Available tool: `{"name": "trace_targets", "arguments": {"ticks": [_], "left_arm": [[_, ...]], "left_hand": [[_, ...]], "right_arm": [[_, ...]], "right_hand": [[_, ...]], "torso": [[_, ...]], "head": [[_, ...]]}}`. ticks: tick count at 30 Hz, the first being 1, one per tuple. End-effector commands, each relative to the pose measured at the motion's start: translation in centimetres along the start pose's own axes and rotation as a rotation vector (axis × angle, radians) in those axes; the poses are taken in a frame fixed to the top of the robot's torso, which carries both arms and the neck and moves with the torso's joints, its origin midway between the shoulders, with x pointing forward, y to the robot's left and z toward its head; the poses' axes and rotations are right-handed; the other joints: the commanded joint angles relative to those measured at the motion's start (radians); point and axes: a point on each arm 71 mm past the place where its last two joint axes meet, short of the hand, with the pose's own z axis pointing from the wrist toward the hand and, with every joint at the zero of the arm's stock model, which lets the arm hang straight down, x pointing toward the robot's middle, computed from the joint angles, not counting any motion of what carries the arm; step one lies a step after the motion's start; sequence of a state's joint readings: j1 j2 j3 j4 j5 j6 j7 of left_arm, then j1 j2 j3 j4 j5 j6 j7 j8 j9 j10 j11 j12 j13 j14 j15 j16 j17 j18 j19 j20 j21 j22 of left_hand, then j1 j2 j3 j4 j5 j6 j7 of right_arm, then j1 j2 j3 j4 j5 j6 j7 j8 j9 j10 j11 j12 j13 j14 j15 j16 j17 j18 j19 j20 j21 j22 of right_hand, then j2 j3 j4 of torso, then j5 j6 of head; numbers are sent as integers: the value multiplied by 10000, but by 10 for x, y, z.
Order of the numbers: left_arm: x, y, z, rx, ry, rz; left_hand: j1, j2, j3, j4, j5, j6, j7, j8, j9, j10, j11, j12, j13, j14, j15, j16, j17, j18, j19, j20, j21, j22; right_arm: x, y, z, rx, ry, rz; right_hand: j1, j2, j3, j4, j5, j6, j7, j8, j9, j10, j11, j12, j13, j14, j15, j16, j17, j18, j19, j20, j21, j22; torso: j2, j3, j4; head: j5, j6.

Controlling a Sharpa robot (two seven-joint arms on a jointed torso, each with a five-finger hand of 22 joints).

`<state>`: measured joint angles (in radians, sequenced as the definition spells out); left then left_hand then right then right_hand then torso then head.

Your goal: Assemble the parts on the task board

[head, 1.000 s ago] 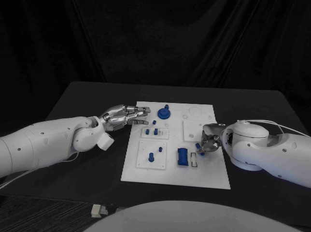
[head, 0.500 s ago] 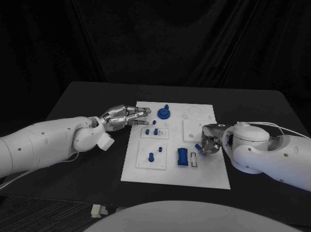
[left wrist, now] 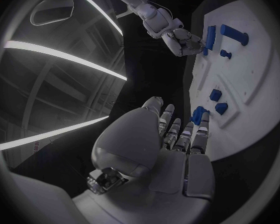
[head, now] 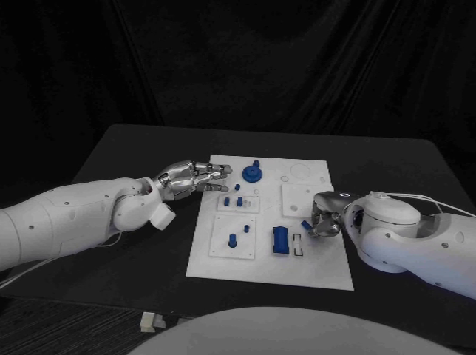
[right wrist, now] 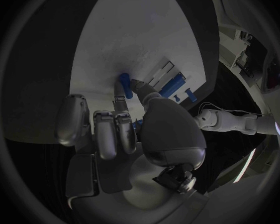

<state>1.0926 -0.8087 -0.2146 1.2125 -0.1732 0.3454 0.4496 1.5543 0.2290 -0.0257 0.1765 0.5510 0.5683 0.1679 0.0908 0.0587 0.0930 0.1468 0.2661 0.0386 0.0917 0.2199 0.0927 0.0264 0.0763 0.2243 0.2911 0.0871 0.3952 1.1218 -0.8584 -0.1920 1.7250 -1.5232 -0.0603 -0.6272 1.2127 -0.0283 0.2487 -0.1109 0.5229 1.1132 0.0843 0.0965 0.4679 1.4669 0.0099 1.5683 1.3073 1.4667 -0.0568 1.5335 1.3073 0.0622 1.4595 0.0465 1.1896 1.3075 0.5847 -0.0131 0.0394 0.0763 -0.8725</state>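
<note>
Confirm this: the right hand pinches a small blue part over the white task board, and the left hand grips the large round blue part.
One error: the left hand holds nothing; the head view shows it hovering over the white task board's edge, apart from the large round blue part. The right hand does pinch a small blue part.

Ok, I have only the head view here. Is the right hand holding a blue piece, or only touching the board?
Observer: The right wrist view shows the right hand pinching a small blue piece between thumb and finger.
Operator: Is it at the empty slot?
Observer: Close to it. There the piece is above the task board, near the empty slot beside the blue block.
Operator: And the left hand?
Observer: The left wrist view shows the left hand with an empty palm, fingers stretched toward a blue peg; whether they touch it, I cannot tell.
</note>
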Motion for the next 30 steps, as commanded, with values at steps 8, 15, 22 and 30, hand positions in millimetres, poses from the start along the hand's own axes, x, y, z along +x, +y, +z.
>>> {"name": "trace_targets", "arguments": {"ticks": [8,15,22,30], "left_arm": [[1,-1,0,116,54,-110],[1,-1,0,142,29,-98],[0,-1,0,138,16,-92],[1,-1,0,123,59,-107]], "left_hand": [[14,-61,104,4,39,48,-3,47,11,24,69,54,14,26,-12,48,11,-86,60,20,64,3],[16,-60,116,4,43,55,0,50,11,27,72,55,13,31,-14,55,12,-85,70,20,68,15],[16,-60,116,4,43,55,0,50,11,27,72,55,13,31,-14,55,12,-85,70,20,68,15],[18,-62,130,3,45,33,2,46,8,27,75,46,11,28,-17,53,11,-84,69,20,68,7]], "right_arm": [[22,-29,-8,1082,1424,3282],[20,-40,-15,1569,1870,5512],[20,-38,-27,1717,2236,6952],[22,-28,-33,1539,2510,7344]], "right_hand": [[-505,77,1225,-987,272,201,-92,141,-1070,1039,-118,25,2635,860,-101,60,1692,113,66,-47,167,1674],[-547,79,1213,-963,189,217,-110,162,-1068,1039,-133,25,2635,862,-115,64,1702,111,70,-59,183,1677],[-549,83,1227,-967,242,205,-117,164,-1070,1039,-141,25,2635,858,-122,58,1682,114,64,-66,169,1673],[-560,80,1225,-964,226,185,-113,158,-1074,1039,-141,25,2635,857,-125,56,1677,114,63,-69,168,1672]], "torso": [[2,-1,3],[-4,-1,-5],[-4,1,2],[4,-2,3]], "head": [[63,-2],[52,-2],[10,-2],[-40,-2]]}}
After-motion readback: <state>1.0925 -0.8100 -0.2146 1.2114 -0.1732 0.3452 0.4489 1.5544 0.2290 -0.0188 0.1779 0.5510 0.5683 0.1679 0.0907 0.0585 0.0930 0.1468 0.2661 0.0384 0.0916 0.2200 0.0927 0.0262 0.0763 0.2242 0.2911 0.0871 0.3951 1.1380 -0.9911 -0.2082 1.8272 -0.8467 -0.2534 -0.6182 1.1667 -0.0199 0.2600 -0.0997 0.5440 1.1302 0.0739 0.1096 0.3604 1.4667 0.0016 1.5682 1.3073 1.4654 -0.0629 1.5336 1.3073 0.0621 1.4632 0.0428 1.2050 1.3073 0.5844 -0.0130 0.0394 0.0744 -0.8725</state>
